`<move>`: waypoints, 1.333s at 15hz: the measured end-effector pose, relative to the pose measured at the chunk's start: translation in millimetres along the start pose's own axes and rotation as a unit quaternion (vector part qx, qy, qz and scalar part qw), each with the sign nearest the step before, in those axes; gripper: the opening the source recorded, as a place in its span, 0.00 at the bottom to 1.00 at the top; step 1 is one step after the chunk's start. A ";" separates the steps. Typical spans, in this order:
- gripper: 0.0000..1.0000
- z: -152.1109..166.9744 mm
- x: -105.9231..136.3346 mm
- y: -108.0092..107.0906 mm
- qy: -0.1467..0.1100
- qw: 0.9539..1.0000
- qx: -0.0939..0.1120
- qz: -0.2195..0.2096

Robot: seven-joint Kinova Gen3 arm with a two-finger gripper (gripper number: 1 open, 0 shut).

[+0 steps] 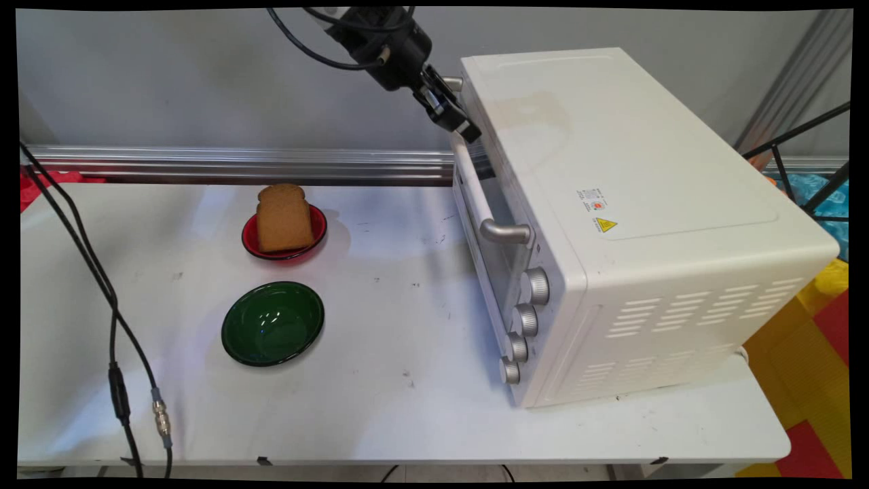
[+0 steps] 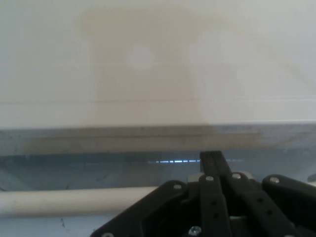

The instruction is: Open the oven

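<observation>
My gripper is high at the back, against the top edge of the white toaster oven's door, at the far end of its pale handle bar. The door stands closed. In the hand view the oven's top fills the upper half. The handle runs in from the left and passes behind the black linkage. The gripper looks shut, its fingers pressed together just above the bar, with nothing seen between them.
A slice of brown bread leans in a red bowl on the table's left half. An empty green bowl sits in front of it. Several knobs run down the oven's front. Black cables hang at the left.
</observation>
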 end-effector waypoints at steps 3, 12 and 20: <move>0.00 7.7 -1.2 -2.5 -0.001 1.000 0.000 -0.001; 0.00 18.2 -11.1 -4.8 -0.013 1.000 -0.002 0.001; 0.00 7.1 -33.3 -2.0 -0.041 0.999 0.000 0.001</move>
